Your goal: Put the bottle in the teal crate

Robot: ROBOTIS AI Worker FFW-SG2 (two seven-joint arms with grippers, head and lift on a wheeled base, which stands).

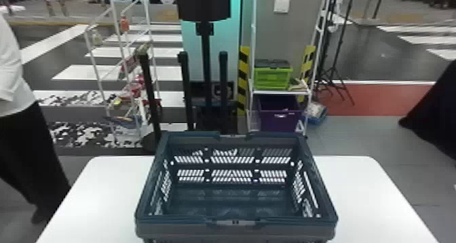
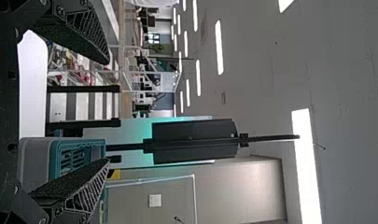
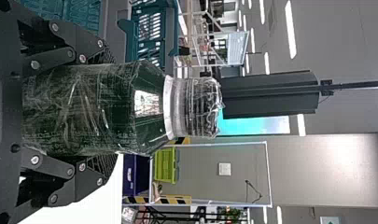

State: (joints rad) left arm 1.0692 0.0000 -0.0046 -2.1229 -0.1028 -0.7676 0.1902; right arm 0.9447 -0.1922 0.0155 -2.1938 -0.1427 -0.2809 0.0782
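The teal crate (image 1: 234,222) stands upright on the white table, its open top and bare floor visible. In the right wrist view a dark green bottle (image 3: 98,109) with a clear, plastic-wrapped cap lies between the fingers of my right gripper (image 3: 113,109), which is shut on its body. Beside the bottle, that view also has the crate (image 3: 151,32). My left gripper (image 2: 105,112) stands open with nothing between its fingers, and the crate's side (image 2: 37,161) is past one of them in the left wrist view.
The white table (image 1: 366,191) extends on both sides of the crate. Behind it stand a dark post on a base (image 1: 207,72), a white rack with a green box (image 1: 273,77) and a purple bin (image 1: 280,118), and another rack at the left.
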